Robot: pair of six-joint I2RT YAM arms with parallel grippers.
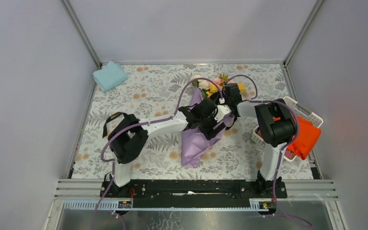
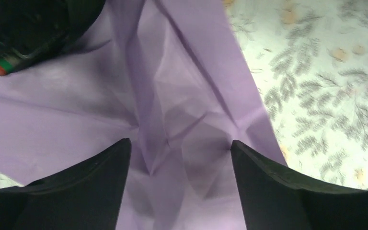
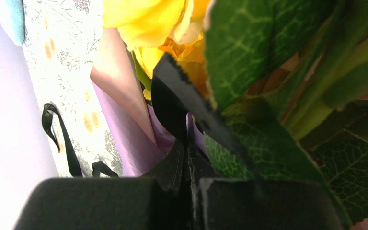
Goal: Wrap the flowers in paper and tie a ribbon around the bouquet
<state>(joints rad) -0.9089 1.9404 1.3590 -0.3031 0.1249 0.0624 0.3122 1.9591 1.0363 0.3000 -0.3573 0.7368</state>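
1. Looking down from above, you see the bouquet (image 1: 195, 143) lying mid-table on the floral tablecloth (image 1: 143, 96). The flowers (image 1: 210, 85) are at its far end, and the narrow end of the cone points back toward the arm bases.
2. Your left gripper (image 2: 178, 142) hangs over the middle of the cone with its jaws wide apart and nothing in them. Its wrist view shows the creased lilac paper (image 2: 187, 86) filling the space below and between the two fingers (image 2: 91, 191).
3. Your right gripper (image 3: 188, 163) is pushed in among the blooms at the far end, with yellow petals and green leaves crowding its camera. Its fingers are pressed together on a black strip with a notched edge, which looks like the ribbon (image 3: 172, 96). The strip rises from the seam between them.
4. In the top view, a black loop of ribbon sits by your left arm's elbow, well apart from the bouquet.
5. A light blue cloth (image 1: 109, 75) lies at the far left corner. An orange cloth (image 1: 307, 139) sits in a white basket (image 1: 311, 115) at the right edge, beside your right arm.
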